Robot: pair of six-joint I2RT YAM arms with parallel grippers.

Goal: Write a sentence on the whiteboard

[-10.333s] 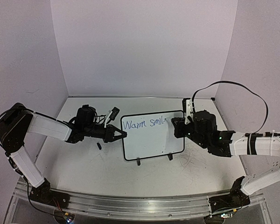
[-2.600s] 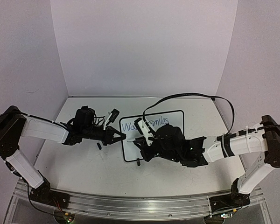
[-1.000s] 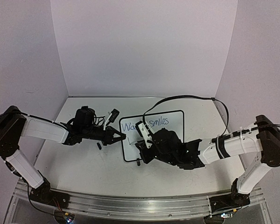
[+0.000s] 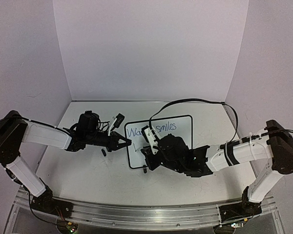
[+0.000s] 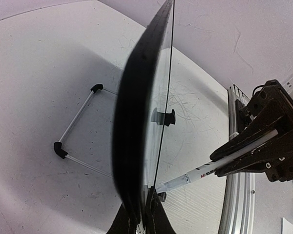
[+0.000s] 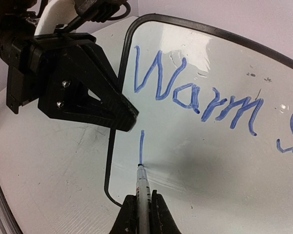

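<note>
Progress first: the top line of the blue handwritten sentence (image 6: 195,92) is written and reads "Warm smiles". Under the "W" you have one short blue vertical stroke (image 6: 141,146), which I take to be the start of the second line. Everything after that stroke is left to write, and the pictures do not tell you how many words that is. My guess is that you are around the middle of the job, not near its end.

The small glossy white whiteboard (image 4: 183,139) with the thin black frame stands upright on its two black feet, about mid-way across the scuffed white table (image 4: 88,165), between the two arms. Your left claw (image 4: 126,143) is pinched shut on the board's left edge and steadies it. Your right claw (image 6: 142,212) is clamped on the slim white marker (image 6: 143,187), with the tip touching the board at the foot of the new stroke.

No container shows in any view. The board is the only thing that holds anything, and it holds just the ink. Most of its lower half is bare, so you have room for the second line
</note>
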